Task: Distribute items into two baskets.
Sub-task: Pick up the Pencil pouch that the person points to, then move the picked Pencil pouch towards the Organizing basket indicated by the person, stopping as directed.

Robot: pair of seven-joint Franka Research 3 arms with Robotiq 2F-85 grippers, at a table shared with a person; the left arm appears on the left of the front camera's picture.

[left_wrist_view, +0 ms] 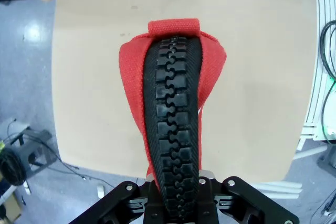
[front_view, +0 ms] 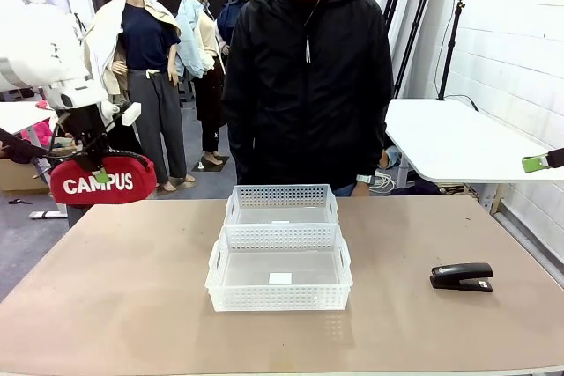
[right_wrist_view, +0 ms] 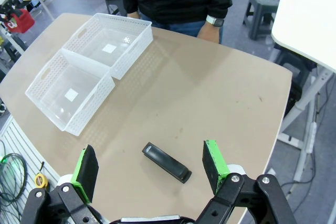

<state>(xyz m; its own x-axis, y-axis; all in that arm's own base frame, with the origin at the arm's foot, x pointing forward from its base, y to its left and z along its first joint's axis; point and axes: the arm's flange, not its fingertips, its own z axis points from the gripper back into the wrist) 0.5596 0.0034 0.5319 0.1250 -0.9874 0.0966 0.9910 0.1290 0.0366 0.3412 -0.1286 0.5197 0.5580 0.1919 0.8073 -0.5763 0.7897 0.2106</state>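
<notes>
**Red pouch held aloft at left, stapler lying at right, both baskets bare**

The red soft fabric pouch with white "CAMPUS" lettering hangs in the air at the robot's left, clear of the surface. The left gripper is clenched on the pouch's top. In the left wrist view the pouch's black zipper runs straight up from between the fingers, with red fabric on either side and the tan surface below.

The small black desk stapler lies flat on the light brown surface at the robot's right, well apart from the baskets. The right gripper hovers above it, green pads spread wide, grasping nothing.

Two translucent white rectangular plastic baskets with perforated upper walls stand in the middle of the surface, touching, one behind the other. The near basket and the far basket each show only a small white label on the floor.

A person in a black jacket stands at the far edge, just behind the far basket.
</notes>
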